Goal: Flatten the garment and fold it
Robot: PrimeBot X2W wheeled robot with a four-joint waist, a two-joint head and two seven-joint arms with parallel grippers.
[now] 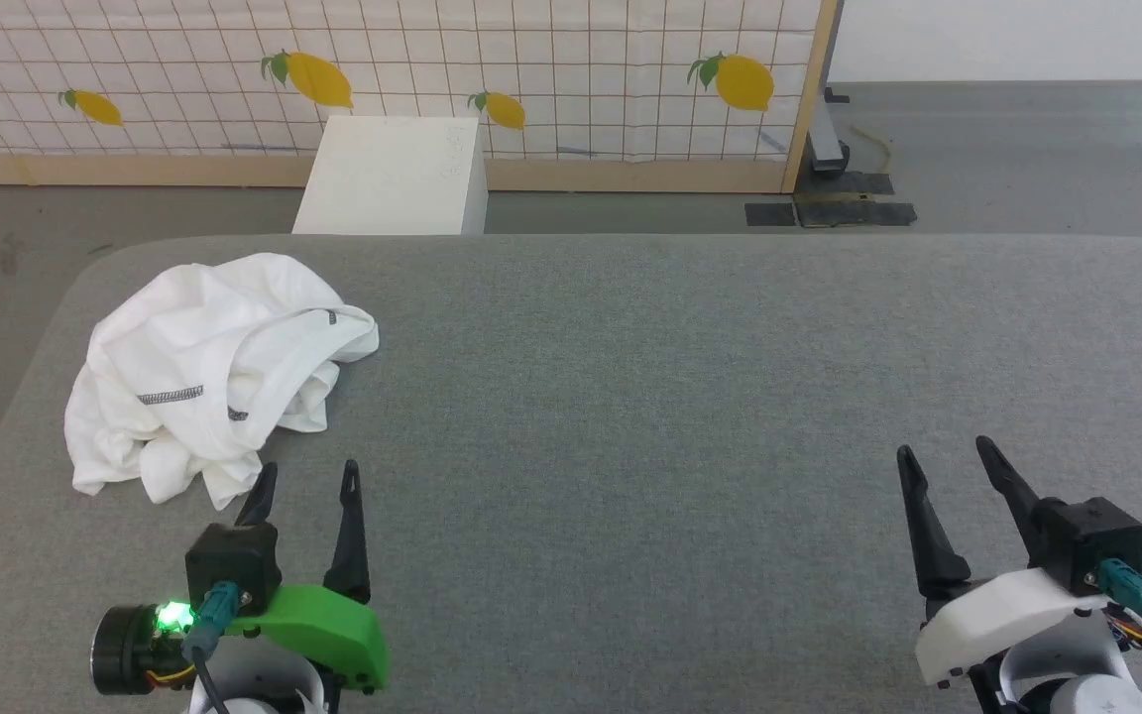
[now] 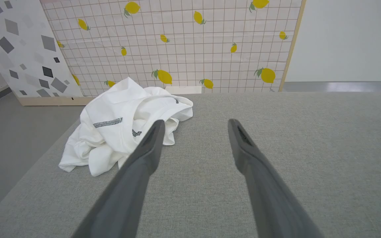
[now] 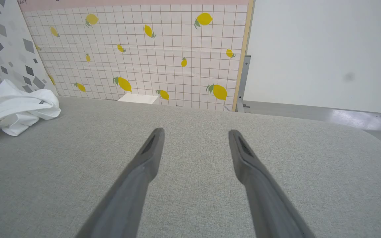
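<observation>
The left tool [image 1: 309,466] sits at the near left of the grey tabletop [image 1: 680,397], its two dark fingers spread apart with nothing between them. The right tool [image 1: 943,446] sits at the near right, well apart from the left one, with its fingers likewise spread and empty. Both tools point toward the far edge.

The garment [image 1: 204,367] lies on the left part of the tabletop as a crumpled white heap with many folds and short runs of dark stitching showing. Its near edge is just beside the left finger of the left tool; contact cannot be confirmed. The garment is well apart from the right tool.

Beyond the far edge, a white box [image 1: 393,178] stands on the grey floor [image 1: 1027,159] against a grid-patterned panel [image 1: 581,79] printed with lemons.
</observation>
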